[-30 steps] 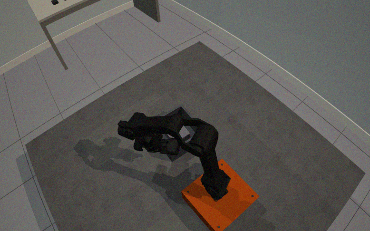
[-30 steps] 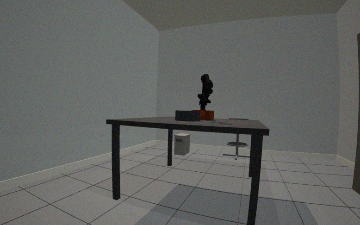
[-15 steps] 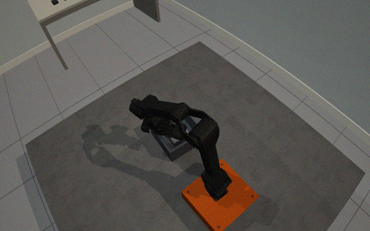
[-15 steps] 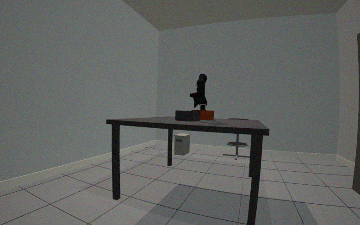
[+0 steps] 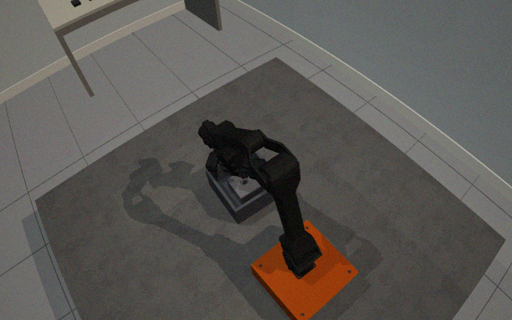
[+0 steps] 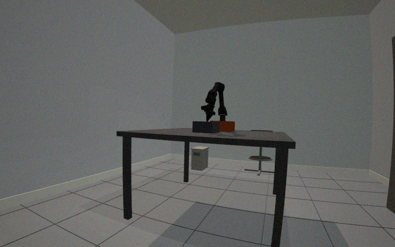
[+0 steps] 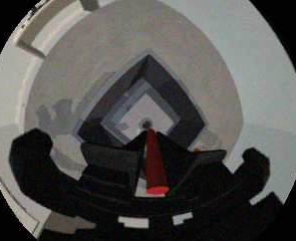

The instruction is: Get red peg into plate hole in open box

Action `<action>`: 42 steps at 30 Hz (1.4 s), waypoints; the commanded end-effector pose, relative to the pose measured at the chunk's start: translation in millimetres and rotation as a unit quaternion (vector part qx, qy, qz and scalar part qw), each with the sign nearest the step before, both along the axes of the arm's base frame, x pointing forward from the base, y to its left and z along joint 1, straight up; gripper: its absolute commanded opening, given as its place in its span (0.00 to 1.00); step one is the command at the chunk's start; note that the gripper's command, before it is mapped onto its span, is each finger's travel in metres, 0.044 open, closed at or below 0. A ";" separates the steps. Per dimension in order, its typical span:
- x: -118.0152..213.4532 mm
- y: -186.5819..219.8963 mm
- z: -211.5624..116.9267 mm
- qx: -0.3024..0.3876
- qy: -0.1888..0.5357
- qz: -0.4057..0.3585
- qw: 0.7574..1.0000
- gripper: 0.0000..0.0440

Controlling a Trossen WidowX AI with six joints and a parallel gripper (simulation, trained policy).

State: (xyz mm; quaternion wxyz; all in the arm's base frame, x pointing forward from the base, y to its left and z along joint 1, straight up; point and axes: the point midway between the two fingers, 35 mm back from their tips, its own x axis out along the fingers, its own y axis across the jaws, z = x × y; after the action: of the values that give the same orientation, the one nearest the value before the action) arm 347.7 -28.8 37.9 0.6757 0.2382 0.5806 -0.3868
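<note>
The red peg is held between the fingers of my gripper, its near end toward the wrist camera and its far end running down past the fingertips. The open dark grey box stands on the table, with the gripper over it and the fingertips near rim height in the exterior view. At its bottom lies a light plate with a round hole. In the wrist view the hole shows just beyond the fingertips; the peg's lower tip is plainly visible past them.
The orange base block carries the arm beside the box. The box walls rise around the plate on all sides. The grey table bears the box and the base. A white desk stands at the far wall.
</note>
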 end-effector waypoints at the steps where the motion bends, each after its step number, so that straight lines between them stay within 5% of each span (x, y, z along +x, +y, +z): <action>1: 3.5 -6.1 -18.0 0.018 0.011 0.019 1.000 0.00; 11: 4.8 -11.8 -47.7 0.056 0.036 0.049 0.997 0.40; 25: 51.6 -23.3 -32.9 0.103 0.011 0.059 0.993 1.00; 42: 104.0 -17.5 -5.8 0.141 -0.053 0.080 0.985 1.00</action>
State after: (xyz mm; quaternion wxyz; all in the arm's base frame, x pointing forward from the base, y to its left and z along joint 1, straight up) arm 392.5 -55.1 15.6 0.6202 0.2691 0.6835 -0.2752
